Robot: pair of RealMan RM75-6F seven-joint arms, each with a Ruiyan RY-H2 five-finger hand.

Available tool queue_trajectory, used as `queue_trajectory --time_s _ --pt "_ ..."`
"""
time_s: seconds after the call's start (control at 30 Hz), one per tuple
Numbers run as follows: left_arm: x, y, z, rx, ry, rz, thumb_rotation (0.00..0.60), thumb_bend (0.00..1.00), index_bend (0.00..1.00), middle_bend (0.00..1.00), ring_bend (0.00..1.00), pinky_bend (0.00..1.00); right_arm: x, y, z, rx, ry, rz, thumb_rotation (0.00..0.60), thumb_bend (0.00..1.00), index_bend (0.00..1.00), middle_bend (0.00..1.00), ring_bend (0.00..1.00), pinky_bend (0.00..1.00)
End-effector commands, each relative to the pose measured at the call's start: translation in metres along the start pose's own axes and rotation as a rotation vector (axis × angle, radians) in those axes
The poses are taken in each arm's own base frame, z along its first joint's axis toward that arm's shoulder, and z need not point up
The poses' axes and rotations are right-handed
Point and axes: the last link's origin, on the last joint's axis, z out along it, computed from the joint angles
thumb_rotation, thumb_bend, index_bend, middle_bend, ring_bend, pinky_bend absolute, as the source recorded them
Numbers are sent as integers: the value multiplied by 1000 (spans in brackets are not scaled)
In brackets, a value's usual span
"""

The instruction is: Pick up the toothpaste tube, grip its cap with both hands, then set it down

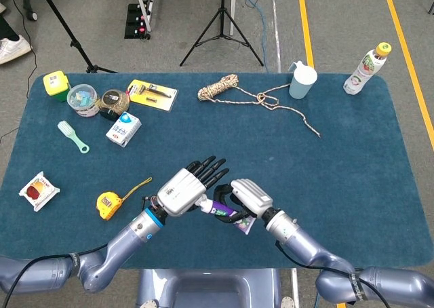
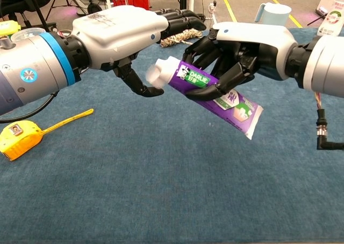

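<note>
The right robot hand (image 2: 236,50) is holding the toothpaste tube (image 2: 215,93) clear of the table (image 2: 161,190), its dark fingers wrapping around the tube's upper body. The tube's long axis is running across the robot from side to side: the white cap (image 2: 157,74) is pointing toward the left robot hand (image 2: 129,31), and the flat crimped end is sloping down and away on the far side of the right robot hand. The cap is therefore lying just beside the left robot hand, at its palm side, with that hand's thumb curling under and in front of it; whether thumb and cap are actually touching I cannot tell. The left robot hand's other fingers are stretching out straight above the cap, not closing, so it is holding nothing. In the head view the two hands are sitting almost knuckle to knuckle with the tube bridging them. The tube is looking purple with a green label band, soft-walled and slightly flattened toward its tail.
</note>
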Motion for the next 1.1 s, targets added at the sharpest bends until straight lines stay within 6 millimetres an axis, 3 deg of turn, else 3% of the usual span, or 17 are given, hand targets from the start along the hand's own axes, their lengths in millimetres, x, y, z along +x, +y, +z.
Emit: queue_trajectory --time_s 0.03,0.23,0.5,0.83,1.1 --pt "0 -1 -2 3 -2 4 600 229 0 0 0 249 2 0 -1 -2 2 8 600 349 780 889 1000 1000" --pt "1 -3 -8 0 4 12 600 229 0 0 0 249 5 1 -1 -4 11 30 600 349 780 889 1000 1000" --pt "1 2 0 1 29 -8 600 230 0 0 0 249 2 -1 -1 3 -6 32 600 349 781 892 1000 1000" --pt "14 3 9 2 92 -16 600 229 0 0 0 249 0 5 -2 -11 -12 -26 600 349 784 901 1000 1000" --pt "22 0 3 -7 93 -4 600 229 0 0 0 249 -2 12 -2 -31 -10 -75 600 349 791 920 1000 1000"
